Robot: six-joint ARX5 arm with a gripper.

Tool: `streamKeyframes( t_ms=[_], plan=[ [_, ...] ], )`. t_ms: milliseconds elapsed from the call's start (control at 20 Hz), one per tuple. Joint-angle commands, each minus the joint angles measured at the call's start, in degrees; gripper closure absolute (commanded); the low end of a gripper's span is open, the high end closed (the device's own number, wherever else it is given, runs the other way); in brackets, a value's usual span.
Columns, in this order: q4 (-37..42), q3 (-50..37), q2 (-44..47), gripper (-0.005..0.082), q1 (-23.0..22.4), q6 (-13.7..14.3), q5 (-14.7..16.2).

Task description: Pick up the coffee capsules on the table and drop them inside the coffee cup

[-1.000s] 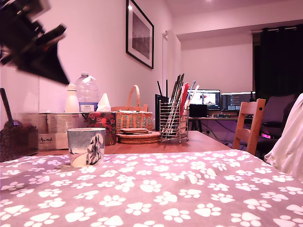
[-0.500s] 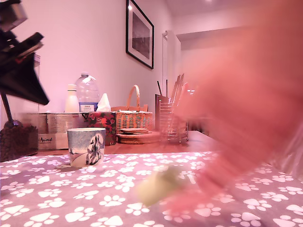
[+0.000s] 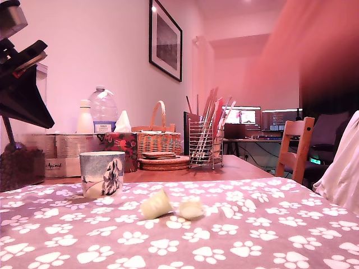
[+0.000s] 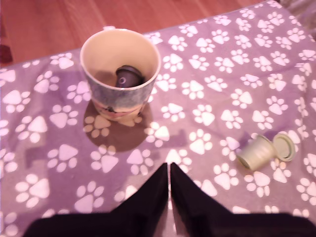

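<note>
The white and pale-blue dog-printed coffee cup (image 3: 102, 174) stands upright on the paw-print cloth. In the wrist view a dark grey-brown capsule (image 4: 129, 76) lies inside the cup (image 4: 116, 101). Two cream capsules (image 3: 157, 204) (image 3: 190, 209) lie on the cloth to the exterior view's right of the cup. In the wrist view, one capsule (image 4: 256, 152) lies on its side and touches the other (image 4: 285, 146). My gripper (image 4: 169, 169) hangs above the cloth, short of the cup, shut with nothing in it. The black arm (image 3: 22, 84) shows at the exterior view's upper left.
A person's blurred arm (image 3: 303, 56) fills the exterior view's upper right. Behind the cup are a wire utensil holder (image 3: 205, 147), a wicker basket (image 3: 159, 140), stacked coasters (image 3: 164, 161), bottles (image 3: 104, 112) and boxes (image 3: 61, 154). A wooden chair (image 3: 294, 148) stands at the right.
A blurred hand swept in from the right, left two cream capsules on the cloth, and has lifted away to the upper right. My arm shifted left and lower, then held still.
</note>
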Motion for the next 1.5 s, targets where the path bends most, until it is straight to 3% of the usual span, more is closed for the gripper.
streamKeyframes(
  t_ms=[0,350,700,1000,1150,1450],
  plan=[
    [1.01,-0.92,-0.59,0.0793,-0.87,0.33,0.24],
    [8.87,-2.69,-0.57,0.0793,-4.94,3.74,2.19],
    [24.02,-12.26,-0.57,0.0793,-5.86,7.56,12.96],
    [25.51,-13.9,-0.57,0.0793,-5.97,11.98,21.46],
    [24.55,-14.29,-0.57,0.0793,-6.84,12.28,19.96],
    [33.53,-21.49,-0.59,0.0793,-11.74,10.6,11.65]
  ],
)
